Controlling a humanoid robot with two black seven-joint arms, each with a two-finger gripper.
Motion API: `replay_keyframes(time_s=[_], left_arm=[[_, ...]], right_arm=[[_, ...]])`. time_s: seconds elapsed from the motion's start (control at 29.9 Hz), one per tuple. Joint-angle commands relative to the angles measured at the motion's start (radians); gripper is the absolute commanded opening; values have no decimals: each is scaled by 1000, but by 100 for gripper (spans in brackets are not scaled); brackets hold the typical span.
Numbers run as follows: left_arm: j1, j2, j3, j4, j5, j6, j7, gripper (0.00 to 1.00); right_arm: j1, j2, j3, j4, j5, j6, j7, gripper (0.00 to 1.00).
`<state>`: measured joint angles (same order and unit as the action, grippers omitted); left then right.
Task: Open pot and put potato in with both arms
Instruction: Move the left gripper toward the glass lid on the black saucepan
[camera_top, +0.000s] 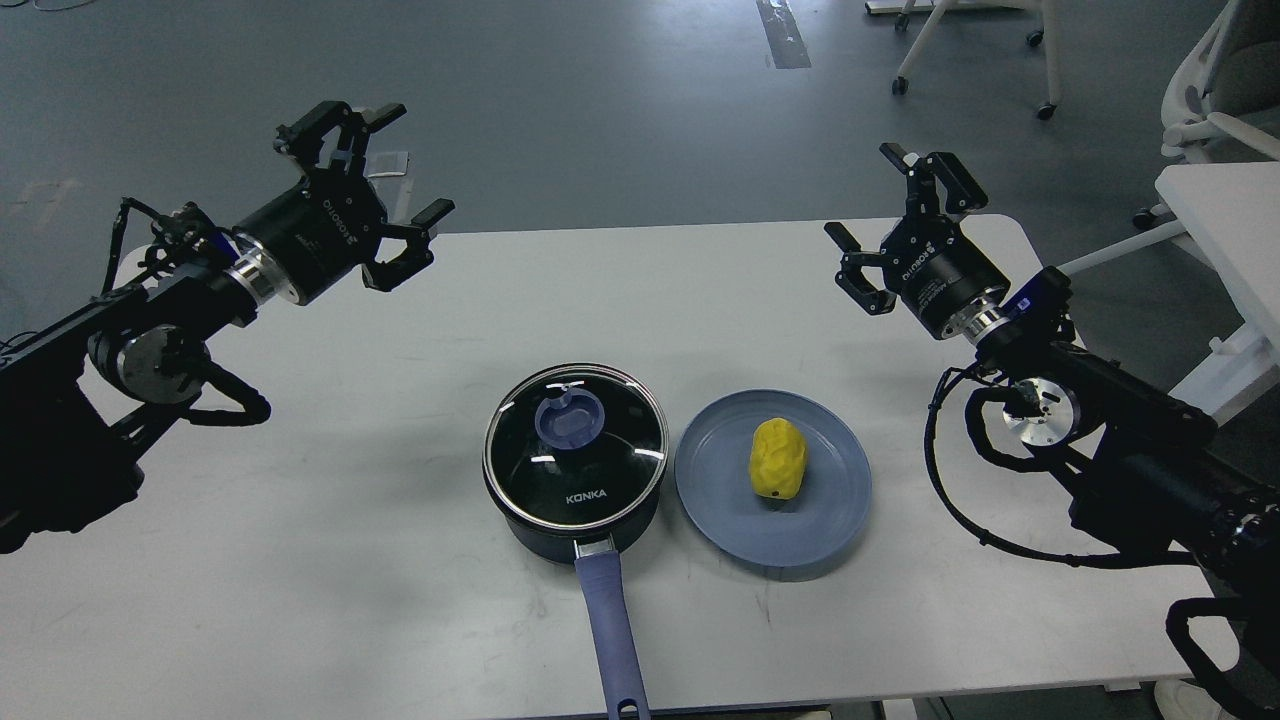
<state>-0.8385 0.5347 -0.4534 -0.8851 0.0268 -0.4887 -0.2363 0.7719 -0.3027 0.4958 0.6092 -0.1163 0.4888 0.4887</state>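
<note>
A black pot (575, 520) stands at the middle of the white table, its blue-purple handle (610, 630) pointing toward me. The glass lid (576, 445) marked KONKA sits on it, blue knob (568, 420) on top. Right beside it, a yellow potato (778, 458) lies on a blue-grey plate (835, 500). My left gripper (405, 165) hovers open, far up and left of the pot, holding nothing. On the other side my right gripper (870, 195) is raised up and right of the plate, fingers spread and empty.
The table's far edge (640, 230) runs just behind both grippers, with grey floor beyond. A second white table (1225, 215) and chair legs (1050, 60) stand at the right rear. Bare tabletop surrounds the pot and plate.
</note>
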Motion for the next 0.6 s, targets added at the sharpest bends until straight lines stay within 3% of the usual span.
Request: replay_keyframes(time_s=[0.0, 0.47, 0.57], left_arm=[[16, -2, 1, 3, 1, 0, -4, 98], [12, 24, 16, 71, 63, 0, 3, 98], [22, 11, 13, 60, 174, 0, -14, 98]], right_arm=[[0, -6, -2, 3, 0, 0, 0, 100], [-3, -53, -3, 15, 0, 0, 0, 100], [-11, -53, -3, 23, 0, 0, 0, 100]])
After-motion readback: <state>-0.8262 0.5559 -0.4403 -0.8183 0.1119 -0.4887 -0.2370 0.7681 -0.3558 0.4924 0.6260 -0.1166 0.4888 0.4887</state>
